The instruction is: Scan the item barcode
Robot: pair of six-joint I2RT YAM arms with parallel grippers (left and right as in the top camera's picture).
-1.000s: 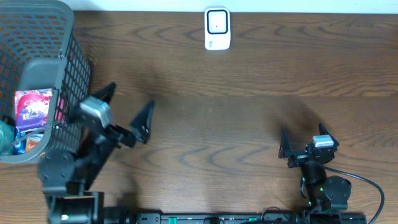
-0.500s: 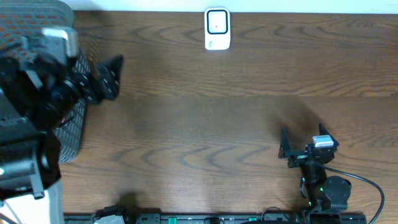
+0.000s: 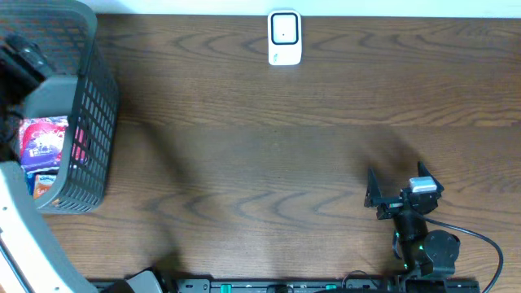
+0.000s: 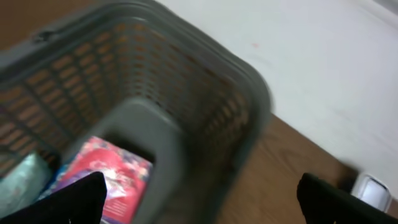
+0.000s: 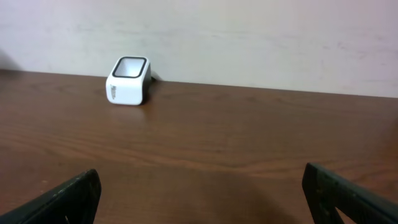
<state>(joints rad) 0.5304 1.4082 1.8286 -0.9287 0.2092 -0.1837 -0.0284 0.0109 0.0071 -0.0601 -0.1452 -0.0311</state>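
A grey plastic basket stands at the table's left end. Inside it lie a red and purple packet and other items. In the left wrist view, which is blurred, the packet lies beside a teal item. My left gripper hangs open above the basket's rim, holding nothing. The white barcode scanner stands at the table's far edge. It shows far ahead in the right wrist view as the scanner. My right gripper rests open and empty low over the table's front right.
The left arm reaches over the basket at the left edge of the overhead view. Brown wood table lies between basket and right arm. A pale wall rises behind the scanner.
My left arm has swung from the table in front of the basket to the left and up over the basket. The right arm has not moved.
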